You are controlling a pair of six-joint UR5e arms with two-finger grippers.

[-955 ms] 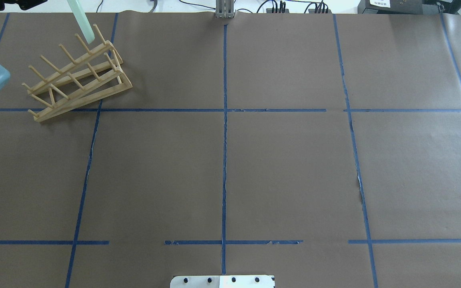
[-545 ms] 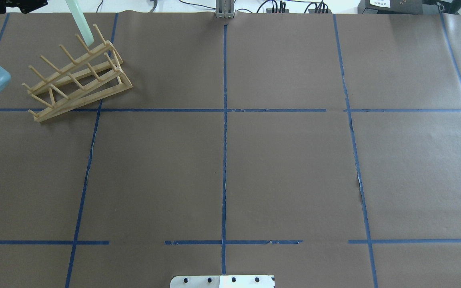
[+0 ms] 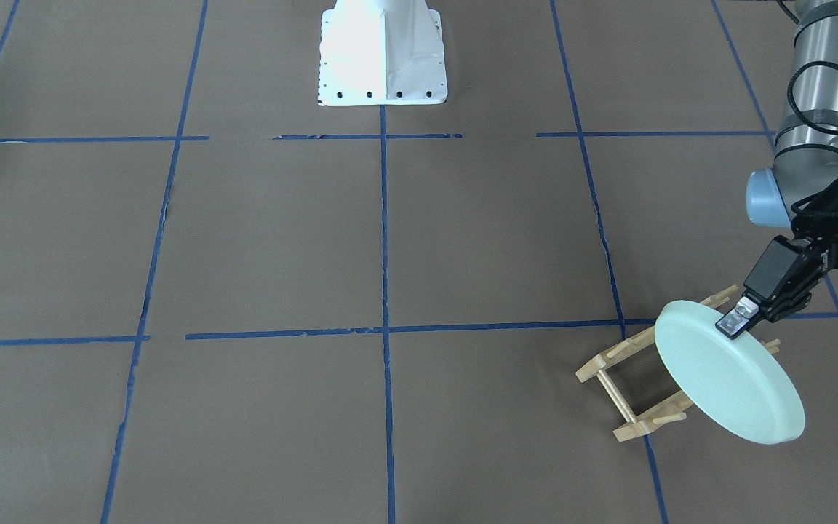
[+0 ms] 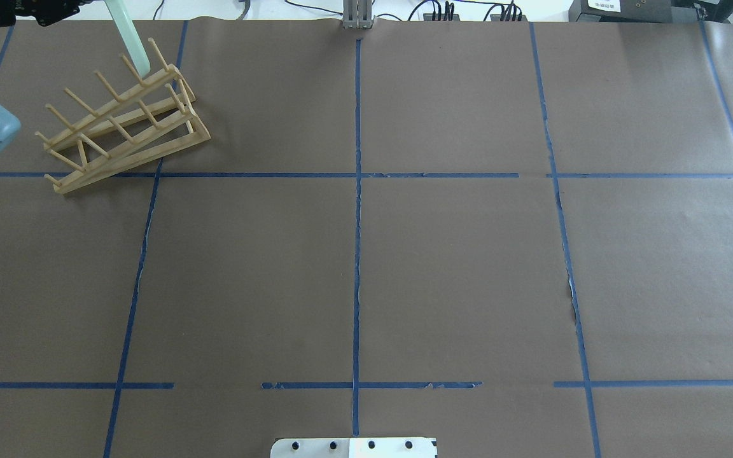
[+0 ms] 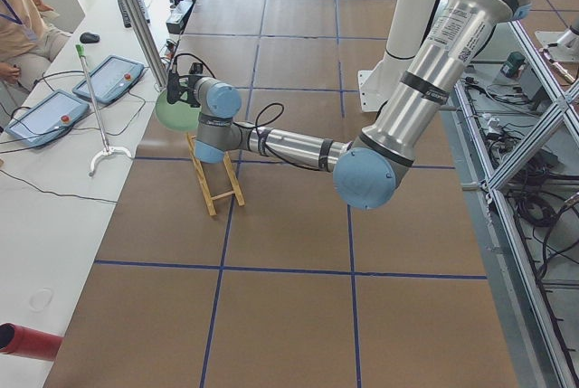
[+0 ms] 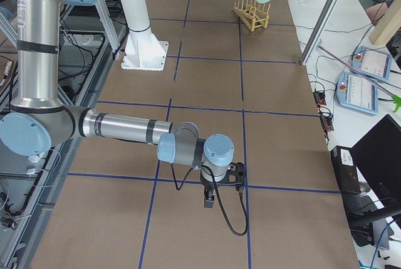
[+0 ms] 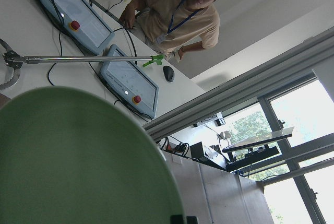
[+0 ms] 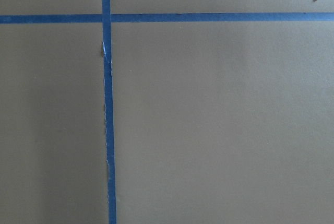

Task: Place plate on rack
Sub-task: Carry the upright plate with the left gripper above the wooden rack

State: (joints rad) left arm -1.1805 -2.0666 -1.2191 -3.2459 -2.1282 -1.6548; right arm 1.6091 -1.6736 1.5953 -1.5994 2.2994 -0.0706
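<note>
Round pale mint-green plate [image 3: 728,382], rim clamped in L gripper [image 3: 737,320], hangs edge-down over small light-wood pegged rack [image 3: 633,428] at counter's far-left corner; edgewise pose prob. suits peg gaps. R gripper [image 6: 212,201]: open/closed cannot be told.

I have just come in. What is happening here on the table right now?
The robot's left end effector grips the pale green plate by its rim and holds it on edge, tilted, over one end of the wooden rack. The plate is not released yet; whether it touches the rack I cannot tell. The right end effector hangs over bare brown paper far from them, with nothing near it.
</note>
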